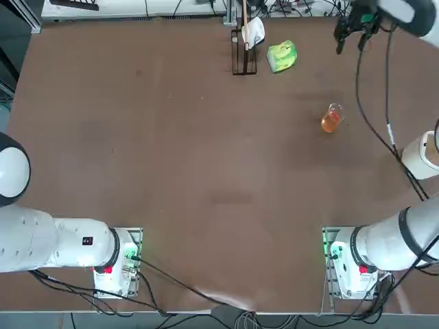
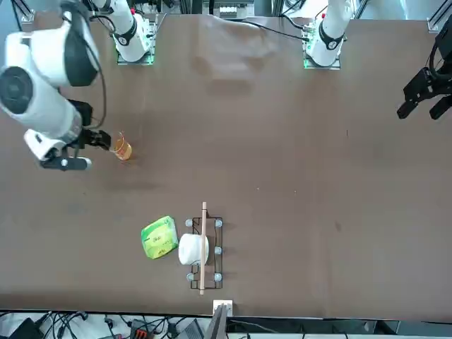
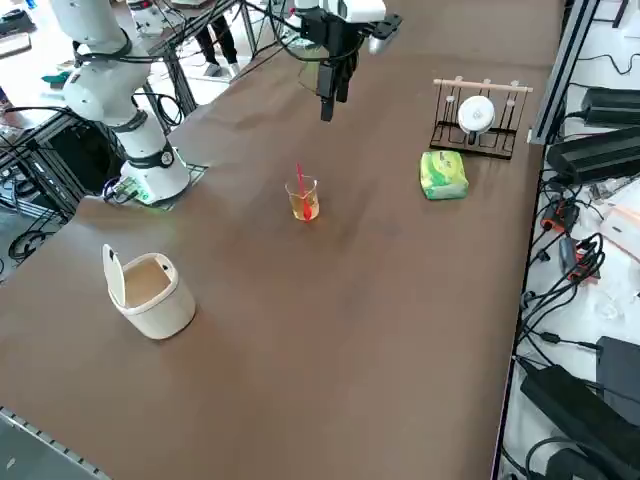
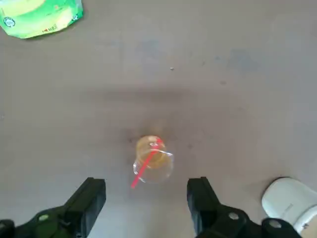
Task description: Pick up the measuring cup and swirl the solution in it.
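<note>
The measuring cup (image 1: pixel 331 120) is a small clear glass vessel standing upright on the brown table, right of centre. The orange solution (image 3: pixel 305 208) fills its lower part, and a red stick leans inside it. The same cup shows in the front view (image 2: pixel 122 149) and in the wrist view (image 4: pixel 152 159). My right gripper (image 3: pixel 328 104) hangs high above the table, beyond the cup and well clear of it. Its fingers (image 4: pixel 89 198) stand wide open with nothing between them. In the wrist view the cup sits far below, in line with the gap of the gripper (image 4: pixel 146 188).
A green packet (image 1: pixel 282 56) lies at the far side, beside a dark wire rack (image 1: pixel 241 63) holding a white cup (image 3: pixel 476 113). A white lidded tub (image 3: pixel 150 290) stands near the table's right edge. Cables trail from the arm over the right side.
</note>
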You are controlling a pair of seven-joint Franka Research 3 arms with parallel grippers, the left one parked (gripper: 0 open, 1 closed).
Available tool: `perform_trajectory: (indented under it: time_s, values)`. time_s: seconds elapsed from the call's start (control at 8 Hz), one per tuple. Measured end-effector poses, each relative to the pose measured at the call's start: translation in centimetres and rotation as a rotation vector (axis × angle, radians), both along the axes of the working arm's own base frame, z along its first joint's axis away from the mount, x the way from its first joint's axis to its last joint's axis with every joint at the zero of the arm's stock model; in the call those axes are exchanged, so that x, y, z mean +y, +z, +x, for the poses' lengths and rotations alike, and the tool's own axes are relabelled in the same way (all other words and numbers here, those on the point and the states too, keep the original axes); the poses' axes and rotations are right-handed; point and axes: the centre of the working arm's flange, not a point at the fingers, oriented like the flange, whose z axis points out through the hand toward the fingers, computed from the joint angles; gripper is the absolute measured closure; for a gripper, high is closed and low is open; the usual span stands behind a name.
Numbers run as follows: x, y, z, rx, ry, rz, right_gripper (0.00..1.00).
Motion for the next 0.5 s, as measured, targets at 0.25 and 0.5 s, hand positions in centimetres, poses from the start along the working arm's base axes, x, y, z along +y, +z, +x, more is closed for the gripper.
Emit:
perform_trajectory:
  time_s: [0.25,0.5]
  values:
    - [-3.1,3.9,-0.6,-0.056,-0.019,0.018,0.00]
    - [-3.1,7.7,-1.6,-0.069,-0.027,0.032,0.00]
